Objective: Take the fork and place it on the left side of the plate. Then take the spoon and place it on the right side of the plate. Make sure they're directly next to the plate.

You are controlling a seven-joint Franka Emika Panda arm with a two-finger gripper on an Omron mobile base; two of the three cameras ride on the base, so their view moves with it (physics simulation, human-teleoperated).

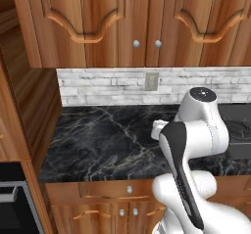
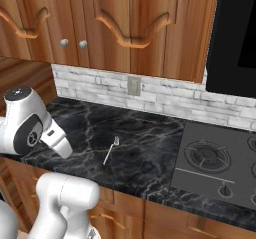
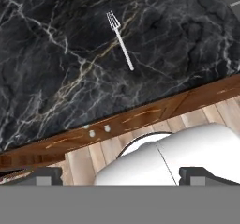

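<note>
The fork (image 2: 111, 150) lies flat on the black marble counter (image 2: 140, 133), a slim silver utensil with its tines toward the back wall. The hand view looks down on the fork (image 3: 121, 40) from well above, near the top middle. My gripper (image 3: 121, 176) hangs high over the counter's front edge, short of the fork. Its fingertips (image 3: 44, 175) stand far apart with nothing between them, so it is open. The plate and the spoon are out of view.
A gas cooktop (image 2: 215, 163) is set into the counter to the right of the fork. Wooden wall cabinets (image 1: 122, 22) hang above, over a white brick backsplash with an outlet (image 2: 133, 86). Drawers (image 1: 128, 190) sit below the counter edge.
</note>
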